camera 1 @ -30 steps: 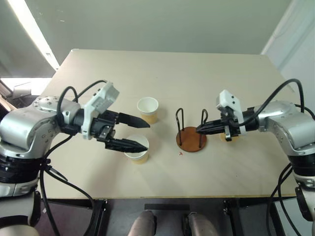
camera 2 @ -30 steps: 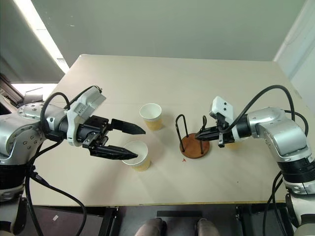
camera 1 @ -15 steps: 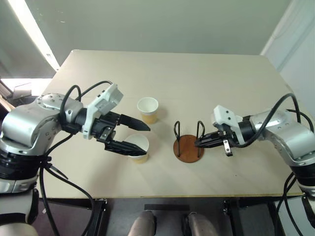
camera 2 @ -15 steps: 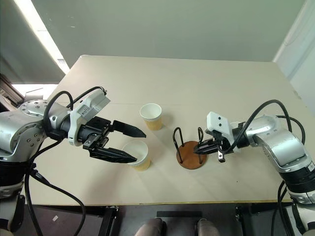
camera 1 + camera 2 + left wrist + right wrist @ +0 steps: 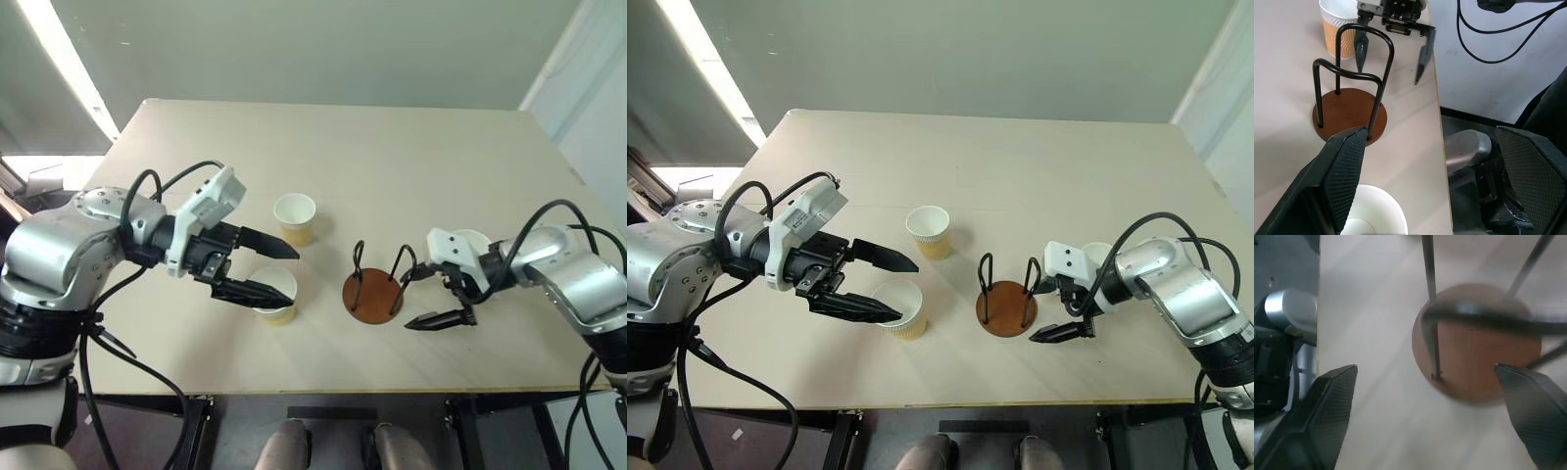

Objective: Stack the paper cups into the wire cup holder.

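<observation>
1. While the wire cup holder (image 5: 373, 293) stands empty at the table (image 5: 343, 147) centre, the right tool (image 5: 431, 297) hangs just right of it, fingers apart, touching nothing.
2. The left tool (image 5: 263, 266), fingers spread, hovers above the near paper cup (image 5: 273, 294), seemingly poised to grip.
3. A second cup (image 5: 295, 217) waits farther back; a third (image 5: 472, 242) sits behind the right wrist.

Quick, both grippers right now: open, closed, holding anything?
Left gripper: open, holding nothing, jaws above a paper cup.
Right gripper: open, empty, beside the wire cup holder.
</observation>
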You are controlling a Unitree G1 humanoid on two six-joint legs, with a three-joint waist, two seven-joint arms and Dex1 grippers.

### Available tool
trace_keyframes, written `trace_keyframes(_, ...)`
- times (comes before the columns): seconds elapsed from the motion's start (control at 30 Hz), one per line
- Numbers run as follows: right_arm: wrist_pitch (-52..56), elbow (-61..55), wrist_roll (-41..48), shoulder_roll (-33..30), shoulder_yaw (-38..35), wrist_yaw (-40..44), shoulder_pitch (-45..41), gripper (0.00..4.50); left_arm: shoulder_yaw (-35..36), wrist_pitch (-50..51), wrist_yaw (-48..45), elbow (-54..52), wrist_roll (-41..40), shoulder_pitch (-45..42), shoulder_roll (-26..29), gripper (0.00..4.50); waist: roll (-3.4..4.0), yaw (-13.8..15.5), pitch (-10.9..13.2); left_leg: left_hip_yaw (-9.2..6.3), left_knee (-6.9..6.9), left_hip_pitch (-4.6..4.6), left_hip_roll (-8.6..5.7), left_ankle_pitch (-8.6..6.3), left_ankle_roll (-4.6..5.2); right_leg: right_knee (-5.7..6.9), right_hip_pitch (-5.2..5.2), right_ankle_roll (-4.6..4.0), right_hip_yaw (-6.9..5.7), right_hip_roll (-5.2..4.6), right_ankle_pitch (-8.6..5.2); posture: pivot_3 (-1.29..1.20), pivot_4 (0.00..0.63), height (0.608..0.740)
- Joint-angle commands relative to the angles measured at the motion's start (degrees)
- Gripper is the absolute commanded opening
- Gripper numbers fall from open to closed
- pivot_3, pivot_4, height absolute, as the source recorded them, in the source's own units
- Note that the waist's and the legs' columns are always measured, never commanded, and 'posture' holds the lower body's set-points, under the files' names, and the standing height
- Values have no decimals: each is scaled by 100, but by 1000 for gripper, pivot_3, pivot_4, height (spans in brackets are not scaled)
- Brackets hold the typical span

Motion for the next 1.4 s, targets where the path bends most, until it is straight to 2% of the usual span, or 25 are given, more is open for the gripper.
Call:
trace_keyframes(0.03,197,-462,359,-350,-543,154,83,4458,230,-115,66,-32,-58,32,-33,4500,0,-4,0,1,-1,-1,0,0,0,-1,0,0,0,0,0,0,150,740)
trace_keyframes(0.17,438,-857,705,-699,-914,232,202,4458,295,-128,142,-51,-97,84,-45,4500,0,-13,0,3,-4,1,0,0,0,0,0,0,1,0,0,0,150,740)
trace_keyframes(0.3,299,-721,645,-947,-1131,185,53,4458,361,-184,262,-29,-84,83,-94,4500,-1,-15,0,3,-3,2,0,0,-1,-1,1,0,2,0,0,0,150,740)
trace_keyframes(0.47,-125,120,180,-875,-1076,-114,-665,4458,399,-217,388,91,-6,-81,-129,4500,0,-22,0,4,0,6,0,1,0,5,0,0,4,0,0,0,150,740)
trace_keyframes(0.6,-644,557,-312,-909,-837,-133,-859,4458,424,-410,260,218,137,-213,41,4500,0,-8,0,-1,-3,6,1,-1,2,2,0,0,0,0,0,0,150,740)
trace_keyframes(0.7,-666,707,-315,-646,-850,-170,-1112,4458,399,-691,248,303,368,-198,164,4500,1,-20,1,2,-8,4,1,-3,5,1,0,0,2,0,0,0,150,740)
trace_keyframes(0.83,-584,784,-260,-306,-846,-130,-1517,4458,242,-1199,602,781,1046,-354,119,4500,3,-52,2,5,-12,4,4,-2,4,1,-9,-1,4,3,-1,0,150,740)
trace_keyframes(0.93,-361,766,-43,-102,-859,10,-1741,4458,-51,-2106,1148,1231,2079,-568,5,4500,3,-50,2,0,-10,4,5,-2,4,-3,-6,-2,1,4,-1,0,150,740)
trace_keyframes(1.0,-242,710,77,-58,-879,117,-1776,4458,-173,-2404,1301,1343,2429,-724,-69,4500,3,-41,2,0,-4,-1,4,-3,6,-4,-6,-2,1,3,-1,0,150,740)
trace_keyframes(1.2,454,234,870,42,-1104,325,-1826,4458,-690,-3098,1163,1466,3243,-1017,-180,4500,3,-41,2,-3,-11,-17,2,-6,10,-4,-8,-1,-3,4,-1,0,150,740)
trace_keyframes(1.4,811,74,1196,6,-1153,236,-1871,4458,-1441,-3651,689,1775,4122,-1470,-247,4500,3,-41,2,-6,-22,-17,2,-5,10,-8,-10,-1,-3,3,-1,0,150,740)
